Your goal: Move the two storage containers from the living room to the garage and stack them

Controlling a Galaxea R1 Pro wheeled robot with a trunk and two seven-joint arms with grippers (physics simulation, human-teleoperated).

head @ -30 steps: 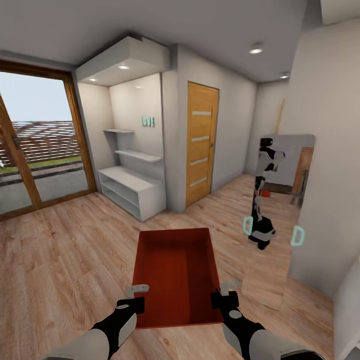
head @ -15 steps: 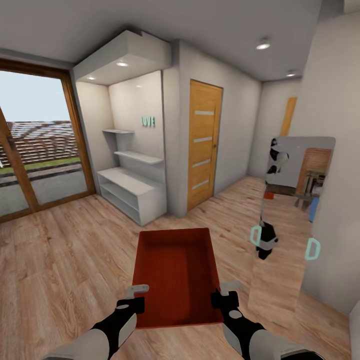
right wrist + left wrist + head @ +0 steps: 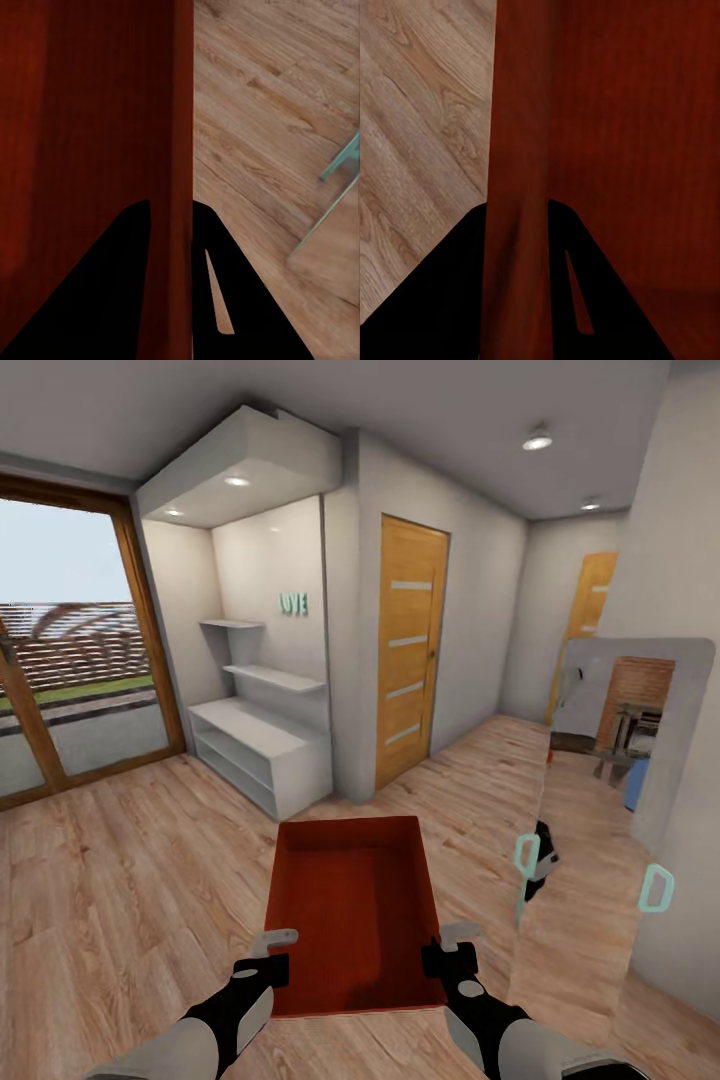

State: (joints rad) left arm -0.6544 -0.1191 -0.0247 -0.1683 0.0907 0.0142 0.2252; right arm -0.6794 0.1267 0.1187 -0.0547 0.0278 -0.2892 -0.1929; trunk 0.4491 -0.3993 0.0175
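A pale wood-plank floor (image 3: 130,880) spreads across the room. At the far left stands a wide glass door in a brown wooden frame (image 3: 60,650), with grass and slatted fencing outside. Beside it is a white recessed alcove with two wall shelves and a low open white cabinet (image 3: 262,745), small teal letters (image 3: 293,603) on its back wall. Next comes an orange-brown wooden door with pale horizontal inlays (image 3: 410,650). A tall frameless mirror with teal clips (image 3: 605,830) leans on the right wall.

Even, bright render. Ceiling spots (image 3: 537,440) glow; daylight through window (image 3: 70,650). Wide-angle stretch bends edges. Wrist views soft; bin wall (image 3: 521,150) dark, fingers (image 3: 90,300) pure black silhouettes.
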